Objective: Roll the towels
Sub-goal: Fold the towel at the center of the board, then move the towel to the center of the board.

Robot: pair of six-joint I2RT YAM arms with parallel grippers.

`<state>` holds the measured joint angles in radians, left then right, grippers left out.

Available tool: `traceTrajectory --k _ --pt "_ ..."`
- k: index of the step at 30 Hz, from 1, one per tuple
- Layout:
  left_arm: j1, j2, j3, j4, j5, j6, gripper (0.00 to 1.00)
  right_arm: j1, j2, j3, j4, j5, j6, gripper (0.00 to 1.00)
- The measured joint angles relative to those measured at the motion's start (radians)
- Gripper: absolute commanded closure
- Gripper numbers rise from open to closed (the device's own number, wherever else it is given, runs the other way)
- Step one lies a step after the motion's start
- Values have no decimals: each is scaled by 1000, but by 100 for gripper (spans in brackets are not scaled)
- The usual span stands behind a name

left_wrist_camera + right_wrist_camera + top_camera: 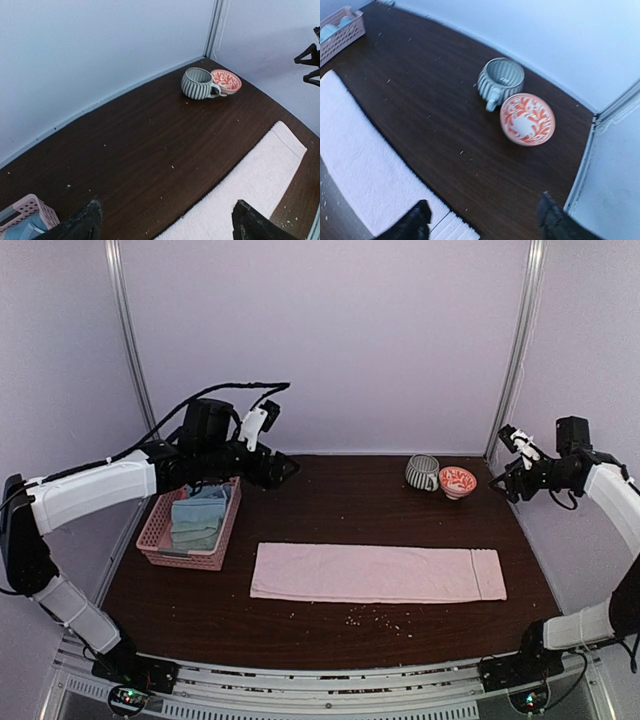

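Note:
A light pink towel (378, 573) lies flat on the dark table (330, 510) as one long strip running left to right. It also shows in the left wrist view (250, 185) and the right wrist view (360, 165). My left gripper (285, 470) hangs raised over the table's back left, beside the basket, open with nothing between its fingers (167, 220). My right gripper (508, 485) is lifted at the far right, past the towel's end, also open and empty (484, 207). A pale greenish cloth (195, 536) lies folded in the basket.
A pink mesh basket (160, 532) at the left holds folded pale blue cloths (202, 506). A striped mug (421, 472) and a red-patterned bowl (457, 481) stand together at the back right. Crumbs dot the table in front of the towel.

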<state>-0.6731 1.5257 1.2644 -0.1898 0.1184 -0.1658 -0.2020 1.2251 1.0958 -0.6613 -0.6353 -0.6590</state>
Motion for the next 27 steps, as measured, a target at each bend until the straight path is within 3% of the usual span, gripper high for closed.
traceTrajectory --k 1,2,5,7,11,17,19,22,24,27 --pt "0 5 2 28 -15 -1 8 7 -29 -29 77 10 65 0" --pt "0 26 14 44 -37 -3 4 5 -47 -58 148 12 116 0" --pt "0 160 90 50 -75 4 2 10 -11 -92 243 -7 191 22" --pt "0 233 96 47 -82 3 2 37 61 -87 237 -18 174 33" --pt "-13 303 84 -20 -127 -2 2 84 179 -89 170 -24 126 41" --pt "-46 288 23 3 -163 -4 2 105 203 -121 85 13 50 48" --pt "-53 264 -36 10 -173 -4 2 118 203 -137 69 43 26 55" --pt "-67 235 -80 -8 -307 -28 2 132 214 -159 37 92 -5 65" --pt "-66 257 -38 -51 -392 -37 11 135 232 -166 8 127 -21 69" --pt "-47 332 58 -54 -407 -50 25 135 266 -179 -12 187 -30 79"
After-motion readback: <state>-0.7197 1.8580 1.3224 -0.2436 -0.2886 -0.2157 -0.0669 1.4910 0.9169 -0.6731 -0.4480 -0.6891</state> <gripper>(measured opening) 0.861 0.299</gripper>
